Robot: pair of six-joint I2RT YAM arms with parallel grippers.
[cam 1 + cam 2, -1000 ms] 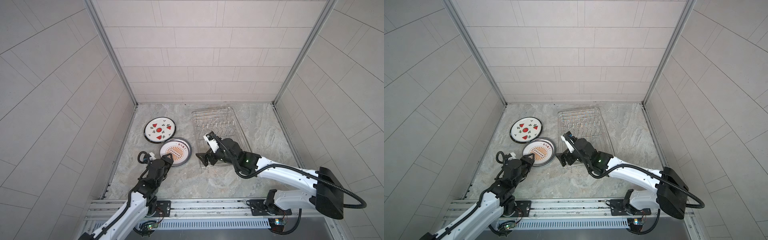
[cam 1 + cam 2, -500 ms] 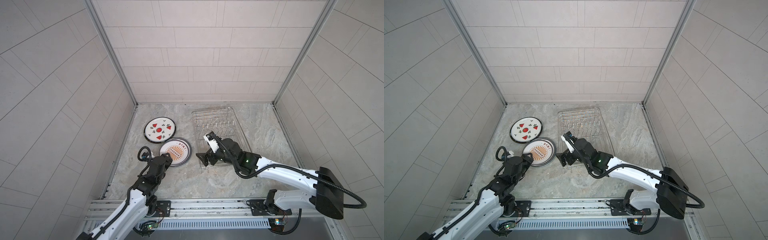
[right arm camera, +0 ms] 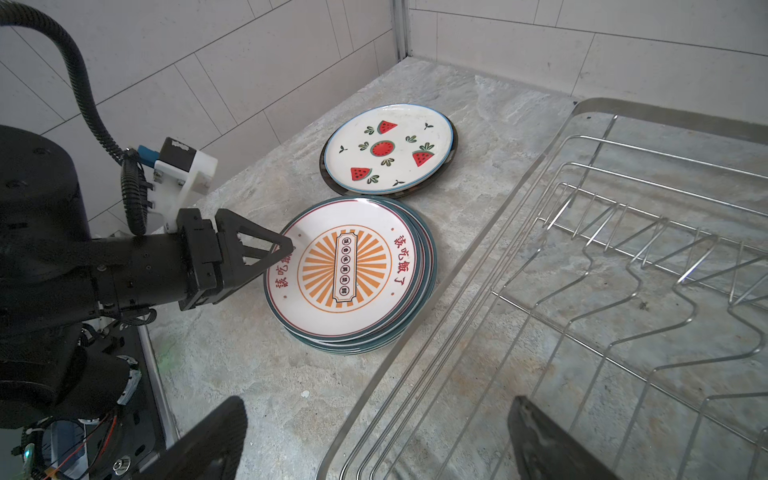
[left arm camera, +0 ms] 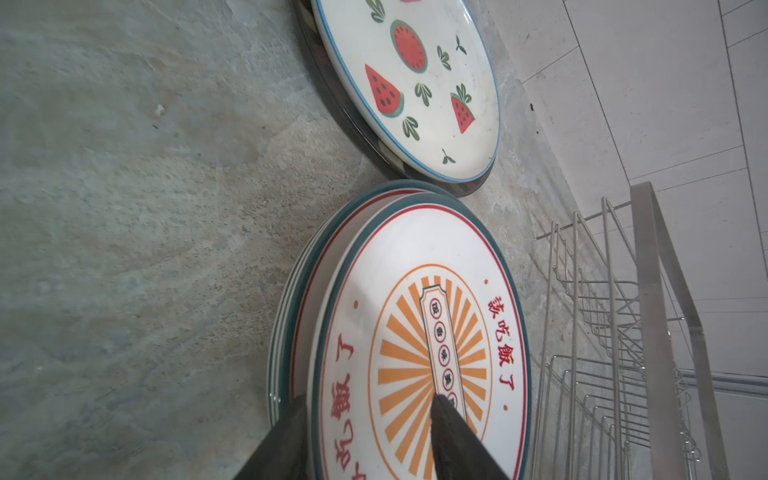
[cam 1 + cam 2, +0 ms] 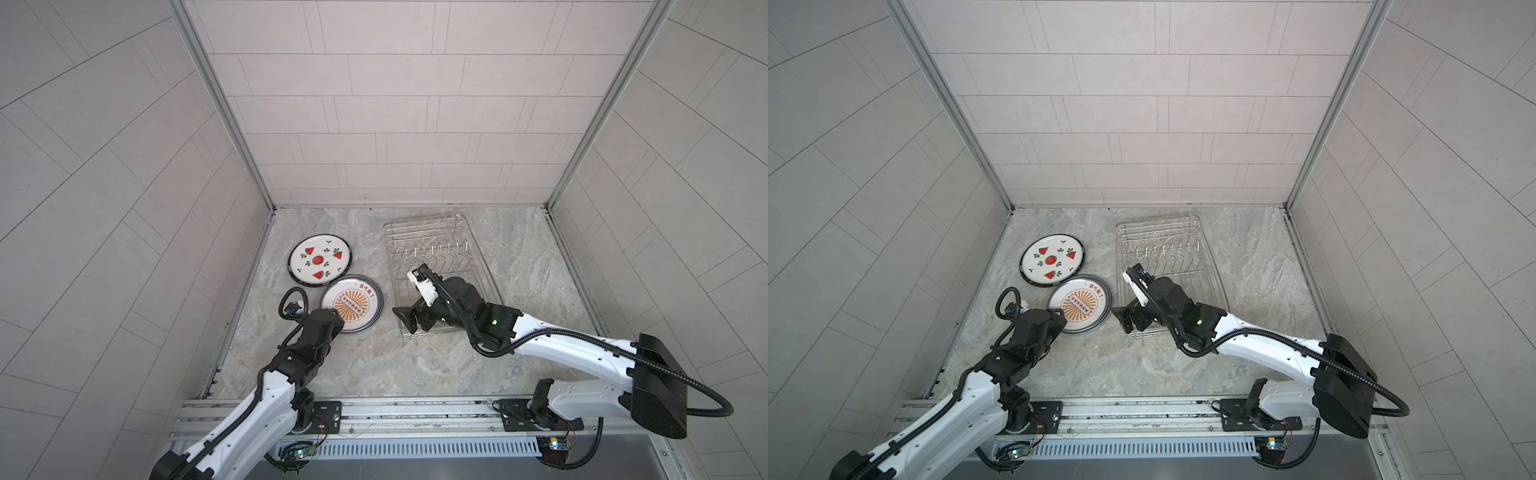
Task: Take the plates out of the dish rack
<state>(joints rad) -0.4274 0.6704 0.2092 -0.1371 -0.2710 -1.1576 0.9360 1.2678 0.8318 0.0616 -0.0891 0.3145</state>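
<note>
Our left pincer (image 3: 286, 250) stands half spread across the near rim of the top sunburst plate (image 3: 353, 274). One finger lies over the printed face and the other beside the edge of the pile, so it seems to pinch nothing, though we cannot tell if a pad touches the plate. This plate tops a stack (image 3: 365, 347) of similar plates resting flat on the surface (image 5: 374, 365), just beside the left long side of the dish rack (image 5: 436, 253), near the rack's end that faces the robot. The watermelon plate (image 3: 388, 149) also lies left of the rack, further toward its far end and close to the stack. The rack, whose long axis runs away from the robot, holds no plate that we can see, so we judge the unloading done. The right pincer (image 5: 407, 321) hangs wide spread and empty over the rack's near left corner. The stack lies straight ahead of the left pincer, and the left arm is the nearer one. We think the next move is only to draw back without dragging the rim.
</note>
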